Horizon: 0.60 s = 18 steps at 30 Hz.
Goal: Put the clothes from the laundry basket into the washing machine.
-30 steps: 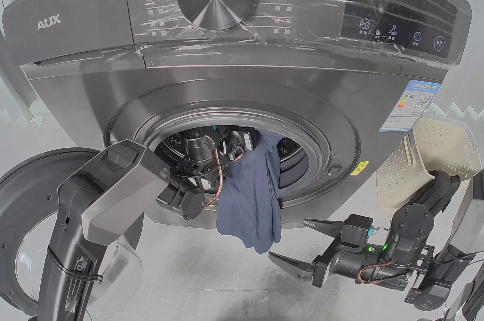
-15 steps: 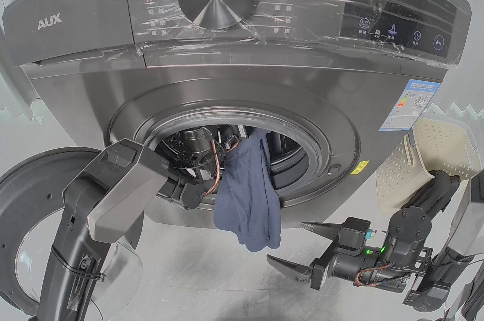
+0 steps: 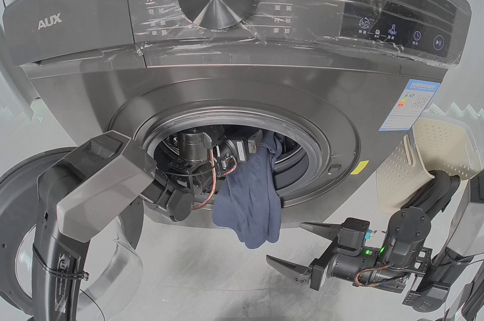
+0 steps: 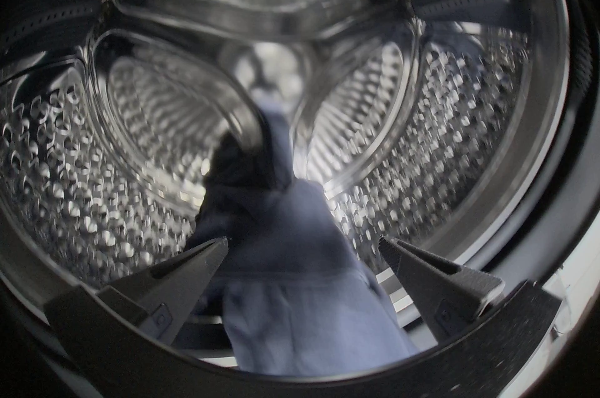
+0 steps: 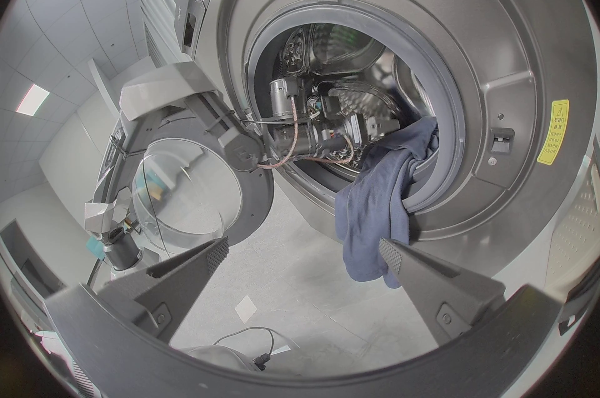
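A blue garment (image 3: 249,206) hangs over the lower rim of the washing machine (image 3: 322,145) door opening, part inside the drum, part dangling outside toward the floor. My left gripper (image 4: 303,246) is inside the drum mouth, open, with the blue garment (image 4: 294,299) lying between and beyond its fingers, not clamped. My right gripper (image 3: 286,243) is open and holds nothing, low over the floor to the right of the hanging cloth (image 5: 375,199). The cream laundry basket (image 3: 443,145) stands at the far right with dark clothes (image 3: 438,191) spilling over its edge.
The round machine door (image 3: 20,216) is swung open at the left, beside my left arm. Grey floor (image 3: 201,276) lies free below the opening. The steel drum (image 4: 156,105) behind the garment holds nothing else that I can see.
My left arm's elbow has swung out to the left and its wrist has shifted in the drum mouth. The garment's hanging end has drifted slightly left. The right gripper has stayed in place.
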### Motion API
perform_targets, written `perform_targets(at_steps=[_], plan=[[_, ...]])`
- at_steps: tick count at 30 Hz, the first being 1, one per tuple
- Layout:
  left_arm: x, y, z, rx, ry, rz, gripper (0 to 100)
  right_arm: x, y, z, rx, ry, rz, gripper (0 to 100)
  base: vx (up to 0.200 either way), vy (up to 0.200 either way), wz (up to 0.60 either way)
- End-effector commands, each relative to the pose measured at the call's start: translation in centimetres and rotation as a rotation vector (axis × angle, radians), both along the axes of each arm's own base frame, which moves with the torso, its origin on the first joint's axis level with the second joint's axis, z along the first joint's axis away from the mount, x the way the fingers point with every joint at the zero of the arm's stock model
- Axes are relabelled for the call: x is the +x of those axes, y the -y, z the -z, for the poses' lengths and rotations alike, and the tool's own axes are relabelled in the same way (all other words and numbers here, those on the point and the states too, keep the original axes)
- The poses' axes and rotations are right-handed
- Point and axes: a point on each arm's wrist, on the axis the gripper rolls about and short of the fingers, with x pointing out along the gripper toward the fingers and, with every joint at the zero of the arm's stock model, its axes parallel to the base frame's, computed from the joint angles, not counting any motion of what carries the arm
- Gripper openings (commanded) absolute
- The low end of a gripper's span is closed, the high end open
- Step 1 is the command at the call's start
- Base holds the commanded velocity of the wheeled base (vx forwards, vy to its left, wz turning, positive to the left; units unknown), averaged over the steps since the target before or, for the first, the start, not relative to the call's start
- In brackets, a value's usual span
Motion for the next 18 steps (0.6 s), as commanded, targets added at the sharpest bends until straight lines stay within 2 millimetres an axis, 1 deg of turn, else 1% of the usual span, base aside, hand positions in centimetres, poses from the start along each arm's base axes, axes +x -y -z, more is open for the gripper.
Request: perform_targets(at_steps=[1, 8, 9, 10, 12, 13, 16, 18], plan=[[-4.2, -0.2, -1.1, 0.067, -0.127, 0.103, 100, -0.1, -0.2, 0.1, -0.003, -0.004, -0.007, 100, 0.000, 0.000, 0.00], [-6.2, 0.8, 1.5, 0.120, -0.203, 0.177, 100, -0.2, -0.2, 0.2, -0.003, -0.008, -0.007, 100, 0.000, 0.000, 0.00], [-6.2, 1.0, 1.8, 0.121, -0.206, 0.180, 100, -0.2, -0.2, 0.2, -0.003, -0.008, -0.008, 100, 0.000, 0.000, 0.00], [-6.1, 1.1, 2.5, 0.125, -0.212, 0.182, 100, -0.2, -0.3, 0.2, -0.003, -0.010, -0.011, 100, 0.000, 0.000, 0.00], [-6.0, 1.3, 3.3, 0.127, -0.209, 0.184, 100, -0.3, -0.4, 0.4, -0.007, -0.013, -0.016, 100, 0.000, 0.000, 0.00], [-6.0, 1.3, 3.3, 0.127, -0.209, 0.184, 100, -0.3, -0.4, 0.4, -0.007, -0.013, -0.016, 100, 0.000, 0.000, 0.00], [-5.7, 1.4, 4.4, 0.156, -0.208, 0.186, 100, -0.3, -0.4, 0.4, -0.008, -0.014, -0.016, 100, 0.000, 0.000, 0.00], [-5.6, 1.4, 4.8, 0.160, -0.209, 0.187, 100, -0.3, -0.4, 0.4, -0.007, -0.013, -0.016, 100, 0.000, 0.000, 0.00]])
